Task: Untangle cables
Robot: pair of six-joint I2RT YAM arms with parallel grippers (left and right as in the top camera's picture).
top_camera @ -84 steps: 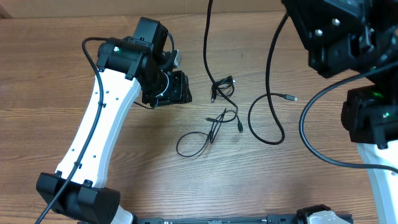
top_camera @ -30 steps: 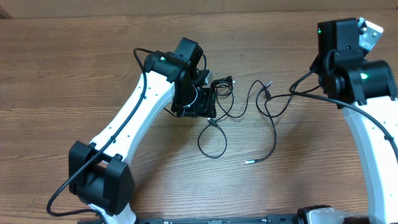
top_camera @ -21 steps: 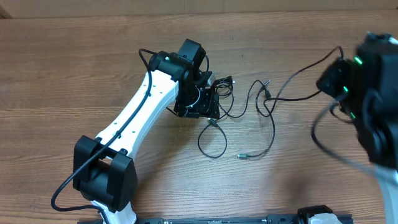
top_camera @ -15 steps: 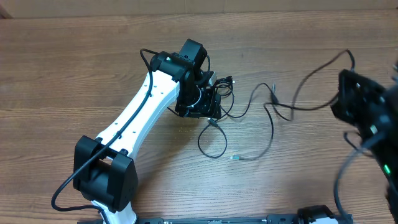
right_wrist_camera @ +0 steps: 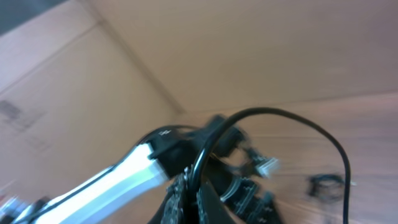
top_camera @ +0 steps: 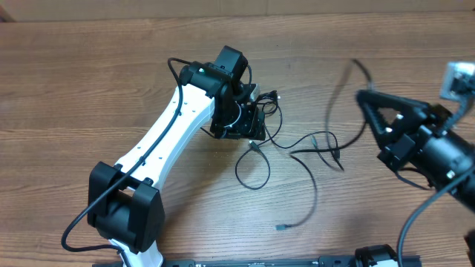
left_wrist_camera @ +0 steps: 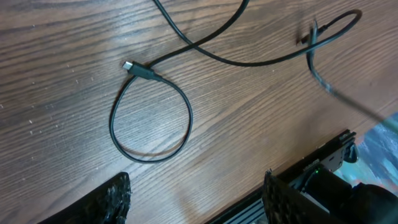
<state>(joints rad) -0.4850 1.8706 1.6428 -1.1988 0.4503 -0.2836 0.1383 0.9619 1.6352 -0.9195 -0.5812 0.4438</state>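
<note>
The cables are thin black cords on the wooden table. A small knotted bundle (top_camera: 266, 100) lies beside my left gripper (top_camera: 246, 127), which hovers low over the table, open and empty. In the left wrist view its fingers (left_wrist_camera: 113, 200) stand wide apart above a loose loop (left_wrist_camera: 189, 119) with a plug end (left_wrist_camera: 137, 70). My right gripper (top_camera: 362, 97) is shut on one cable (right_wrist_camera: 273, 111) and holds it raised. That strand arcs up, then trails across the table to a free plug end (top_camera: 280, 227). In the right wrist view the gripper (right_wrist_camera: 193, 199) pinches the cord.
The left arm (top_camera: 167, 144) reaches diagonally from the front left. The right arm (top_camera: 434, 152) fills the right side, blurred. A cardboard wall (right_wrist_camera: 261, 50) stands behind the table. The table's front edge shows in the left wrist view (left_wrist_camera: 292, 168).
My right arm has swung toward the front right with the cable in its grip, dragging the strand and its free plug end forward. My left arm moved in over the bundle and stays there.
</note>
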